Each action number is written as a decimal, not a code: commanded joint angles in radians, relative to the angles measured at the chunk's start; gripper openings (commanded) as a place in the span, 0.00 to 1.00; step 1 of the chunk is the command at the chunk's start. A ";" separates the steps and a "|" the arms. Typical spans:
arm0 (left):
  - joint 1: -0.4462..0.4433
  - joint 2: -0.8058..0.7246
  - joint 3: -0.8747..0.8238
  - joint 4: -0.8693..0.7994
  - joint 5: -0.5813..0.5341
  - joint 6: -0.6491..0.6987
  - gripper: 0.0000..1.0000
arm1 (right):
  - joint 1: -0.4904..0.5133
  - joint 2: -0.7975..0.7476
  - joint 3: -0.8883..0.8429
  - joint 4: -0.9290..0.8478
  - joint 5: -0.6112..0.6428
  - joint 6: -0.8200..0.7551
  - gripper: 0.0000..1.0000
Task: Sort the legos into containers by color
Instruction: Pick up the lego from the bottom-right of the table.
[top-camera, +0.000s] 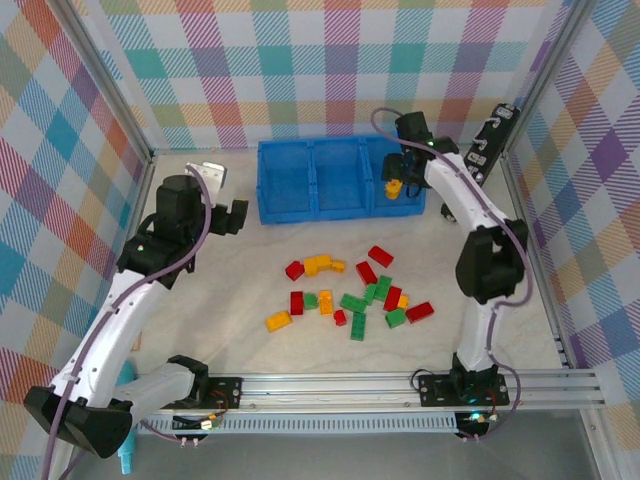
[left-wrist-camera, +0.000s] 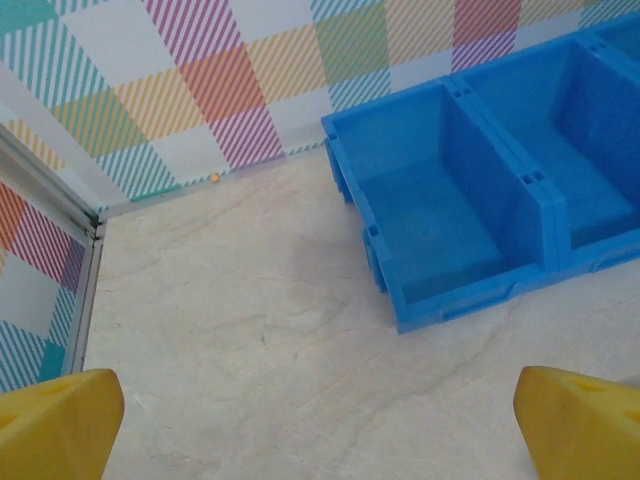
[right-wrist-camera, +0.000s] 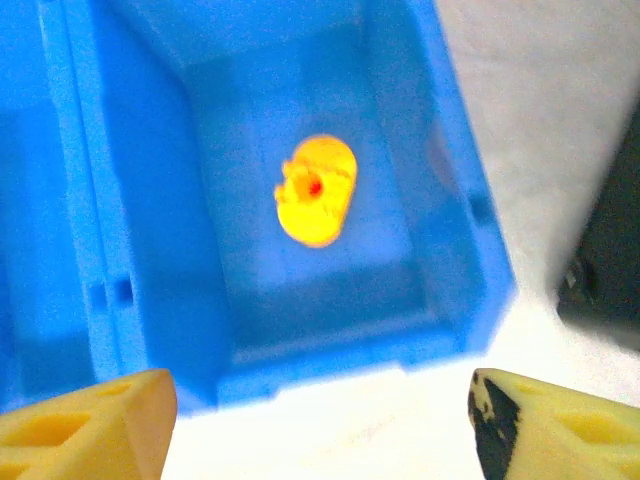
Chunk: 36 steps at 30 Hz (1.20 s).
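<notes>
Blue plastic forms the three-compartment tray (top-camera: 300, 212), which is set by the far edge of the bench (top-camera: 230, 290), about midway along that edge. The right claw (right-wrist-camera: 320, 435) is held above the right-hand compartment (right-wrist-camera: 330, 295) with its jaws parted and nothing between them. A yellow brick (right-wrist-camera: 315, 190) is seen inside that compartment, too blurred for it to be told whether it rests on the floor. The left claw (left-wrist-camera: 320, 430) is spread wide and empty beside the tray's left end. The other legos (top-camera: 350, 295) are scattered mid-bench, toward the near edge. They are judged light, rigid and smooth, so each is best pinched across its long flat sides; crowded pieces may be nudged, and outlying ones are more easily taken.
</notes>
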 joint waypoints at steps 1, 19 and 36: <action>-0.004 -0.039 0.008 0.027 0.003 0.014 1.00 | 0.004 -0.153 -0.154 -0.080 0.001 0.198 0.74; -0.005 -0.067 -0.021 0.035 0.028 0.000 1.00 | 0.030 -0.705 -0.930 -0.118 -0.240 0.764 0.70; -0.005 -0.034 -0.025 0.056 -0.030 -0.033 1.00 | 0.046 -0.785 -1.188 -0.010 -0.279 0.887 0.70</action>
